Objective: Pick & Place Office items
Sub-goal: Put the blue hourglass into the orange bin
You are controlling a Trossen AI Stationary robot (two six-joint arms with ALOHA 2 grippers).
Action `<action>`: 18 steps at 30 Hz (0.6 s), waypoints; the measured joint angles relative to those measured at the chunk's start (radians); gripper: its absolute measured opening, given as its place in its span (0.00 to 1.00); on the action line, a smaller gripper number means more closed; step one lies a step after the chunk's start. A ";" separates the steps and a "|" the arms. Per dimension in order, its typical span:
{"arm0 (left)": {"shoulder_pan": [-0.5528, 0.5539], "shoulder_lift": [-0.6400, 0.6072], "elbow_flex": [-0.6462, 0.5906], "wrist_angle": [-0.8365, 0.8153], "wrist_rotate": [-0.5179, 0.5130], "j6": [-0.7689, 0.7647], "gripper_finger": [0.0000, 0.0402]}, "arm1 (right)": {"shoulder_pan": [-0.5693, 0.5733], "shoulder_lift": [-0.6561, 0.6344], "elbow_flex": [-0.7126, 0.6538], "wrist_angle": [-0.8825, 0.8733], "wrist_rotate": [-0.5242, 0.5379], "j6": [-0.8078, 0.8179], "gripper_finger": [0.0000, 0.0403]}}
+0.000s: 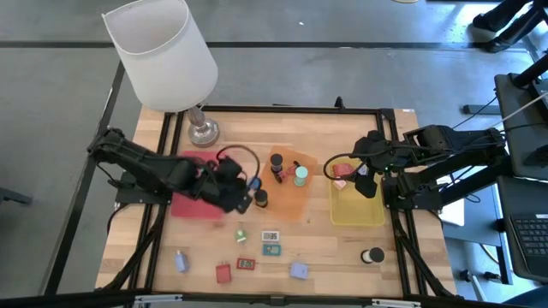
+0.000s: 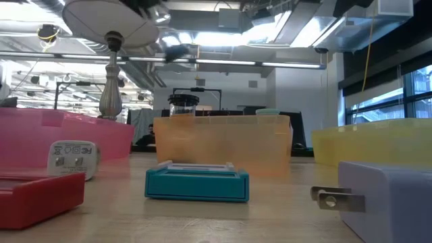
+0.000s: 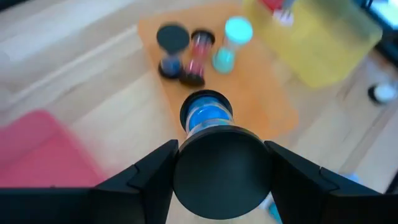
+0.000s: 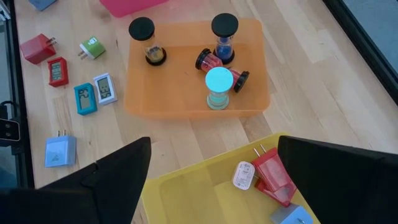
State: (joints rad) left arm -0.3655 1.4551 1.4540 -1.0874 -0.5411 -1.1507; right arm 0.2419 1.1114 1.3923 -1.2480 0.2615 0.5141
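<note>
My left gripper [image 1: 246, 193] hangs above the near-left corner of the orange tray [image 1: 295, 201], shut on a black-capped timer with a blue middle [image 3: 206, 118]. Three more timers stand or lie in that tray: a blue one [image 4: 224, 34], a red one [image 4: 221, 65] and a teal one [image 4: 217, 87]. Another black-capped one [image 4: 143, 38] is upright at its corner. My right gripper [image 4: 211, 171] stands open above the yellow tray [image 1: 355, 210], which holds a red plug [image 4: 273, 177] and a white one [image 4: 244, 175]. My left gripper pinches the timer's nearer black end cap [image 3: 217, 171] between its two fingers [image 3: 155, 180], one on each side. The fingers slant down toward the orange tray and lie along the timer. Its other cap [image 3: 205, 102] points away from the gripper, and it is lifted clear.
A white-shaded lamp [image 1: 163, 51] stands at the far left beside the pink tray [image 1: 184, 205]. Small plugs and flat rectangles lie along the near edge: green [image 1: 241, 233], white [image 1: 271, 235], teal [image 1: 272, 250], red [image 1: 223, 273], lavender [image 1: 299, 270]. A black roll [image 1: 373, 256] sits near right.
</note>
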 joint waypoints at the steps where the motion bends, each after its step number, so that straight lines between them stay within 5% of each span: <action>1: 0.022 0.000 0.000 0.023 0.001 0.019 0.54 | 0.000 0.000 0.000 0.000 0.000 0.000 0.88; 10: 0.184 0.106 0.000 0.311 0.122 0.231 0.54 | 0.000 0.000 0.000 0.000 0.000 0.000 0.88; 18: 0.294 0.262 0.000 0.309 0.301 0.256 0.54 | 0.000 0.000 0.000 0.000 0.000 0.000 0.88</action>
State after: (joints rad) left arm -0.0719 1.7172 1.4540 -0.7779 -0.2405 -0.8944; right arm 0.2417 1.1112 1.3925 -1.2480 0.2617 0.5142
